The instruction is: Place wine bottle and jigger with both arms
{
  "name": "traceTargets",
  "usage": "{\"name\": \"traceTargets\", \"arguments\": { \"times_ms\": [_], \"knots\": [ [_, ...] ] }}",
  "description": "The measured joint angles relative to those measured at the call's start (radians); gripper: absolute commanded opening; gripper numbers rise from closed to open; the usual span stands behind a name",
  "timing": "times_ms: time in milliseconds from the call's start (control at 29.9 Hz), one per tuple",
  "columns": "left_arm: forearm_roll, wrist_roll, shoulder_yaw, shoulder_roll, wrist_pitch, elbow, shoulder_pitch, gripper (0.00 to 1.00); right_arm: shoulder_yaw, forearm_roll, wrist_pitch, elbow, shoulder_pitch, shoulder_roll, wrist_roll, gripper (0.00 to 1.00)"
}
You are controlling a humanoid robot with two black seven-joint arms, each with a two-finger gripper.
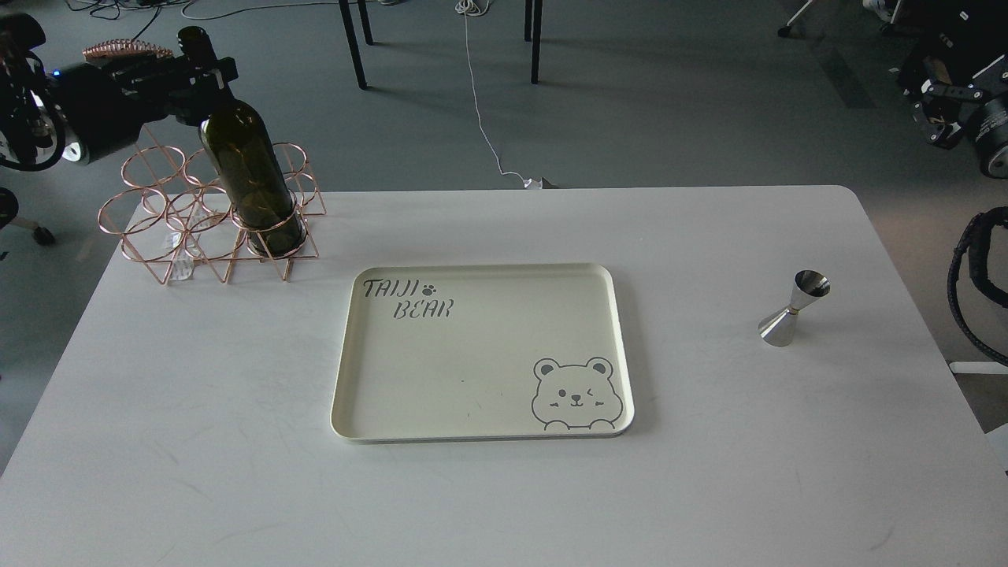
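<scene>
The dark olive-green wine bottle (250,177) stands slightly tilted, with its base inside the front right ring of a rose-gold wire rack (150,228) at the table's far left. My left gripper (206,75) is shut around the bottle's neck, just above the shoulder. The steel jigger (791,309) stands upright on the table at the right, with nothing touching it. My right arm (949,106) is off the table at the top right, dark and small. Its fingers cannot be told apart.
A cream tray (480,431) printed with a bear lies in the middle of the white table (197,441). A looped black cable (972,276) hangs at the right edge. Chair legs and a white cord are on the floor beyond the table.
</scene>
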Motion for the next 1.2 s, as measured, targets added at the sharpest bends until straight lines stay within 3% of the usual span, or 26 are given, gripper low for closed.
{"name": "traceTargets", "arguments": {
  "times_ms": [134, 234, 267, 501, 702, 1203],
  "knots": [
    [-0.002, -0.001, 0.001, 0.0, 0.003, 0.0, 0.004, 0.36, 0.0, 0.0, 0.0, 0.0, 0.0, 0.0, 0.0, 0.97],
    [-0.003, -0.001, 0.001, 0.0, 0.003, 0.0, 0.005, 0.59, 0.0, 0.0, 0.0, 0.0, 0.0, 0.0, 0.0, 0.97],
    [-0.005, -0.003, 0.001, 0.0, 0.003, -0.001, 0.005, 0.62, 0.0, 0.0, 0.0, 0.0, 0.0, 0.0, 0.0, 0.97],
    [-0.006, 0.001, 0.001, -0.007, 0.004, -0.001, 0.006, 0.65, 0.0, 0.0, 0.0, 0.001, 0.0, -0.001, 0.0, 0.97],
    [-0.049, 0.005, -0.008, -0.007, 0.016, 0.0, 0.006, 0.94, 0.0, 0.0, 0.0, 0.001, 0.0, 0.0, 0.0, 0.97],
    [-0.876, 0.002, -0.05, 0.084, 0.059, 0.044, -0.028, 0.98, 0.022, 0.0, -0.002, -0.004, 0.0, -0.004, 0.0, 0.99]
  ]
}}
